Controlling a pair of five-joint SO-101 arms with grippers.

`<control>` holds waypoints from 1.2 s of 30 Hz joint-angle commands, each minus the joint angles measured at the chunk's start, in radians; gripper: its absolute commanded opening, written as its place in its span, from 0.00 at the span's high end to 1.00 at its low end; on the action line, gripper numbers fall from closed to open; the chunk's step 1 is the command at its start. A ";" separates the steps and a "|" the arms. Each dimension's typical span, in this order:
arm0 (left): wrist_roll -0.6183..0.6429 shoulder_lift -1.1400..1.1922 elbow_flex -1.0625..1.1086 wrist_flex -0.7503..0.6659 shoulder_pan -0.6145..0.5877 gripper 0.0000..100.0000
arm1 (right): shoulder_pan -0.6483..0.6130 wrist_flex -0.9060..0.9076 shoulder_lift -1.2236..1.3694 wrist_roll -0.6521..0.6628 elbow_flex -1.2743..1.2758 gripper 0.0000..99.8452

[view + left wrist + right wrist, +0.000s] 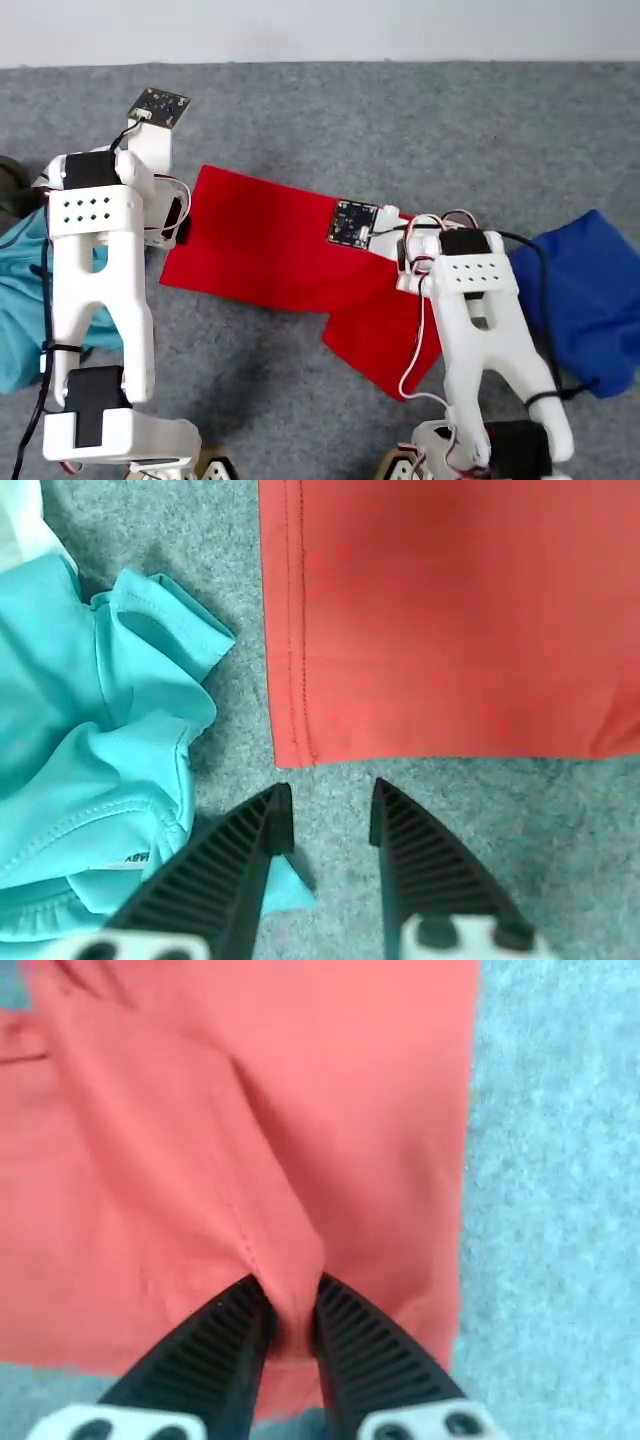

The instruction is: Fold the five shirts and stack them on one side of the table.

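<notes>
On the red shirt [260,245] the right gripper [290,1325] pinches a fold in its jaws; the left gripper [325,815] gapes empty.

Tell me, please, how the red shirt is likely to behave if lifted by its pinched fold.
Likely floppy: the red shirt creases where the right gripper pinches it, so it should drape and trail. Probably light: thin cloth lying flat on the table.
</notes>
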 commanded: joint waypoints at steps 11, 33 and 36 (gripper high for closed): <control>0.002 -0.043 -0.041 0.005 0.000 0.86 | 0.004 -0.168 0.266 -0.063 -0.043 0.91; 0.002 -0.043 -0.041 0.008 0.000 0.86 | -0.010 0.437 0.099 -0.336 -0.278 0.81; 0.002 -0.043 -0.041 0.008 0.000 0.86 | -0.077 0.607 0.085 -0.233 -0.222 0.81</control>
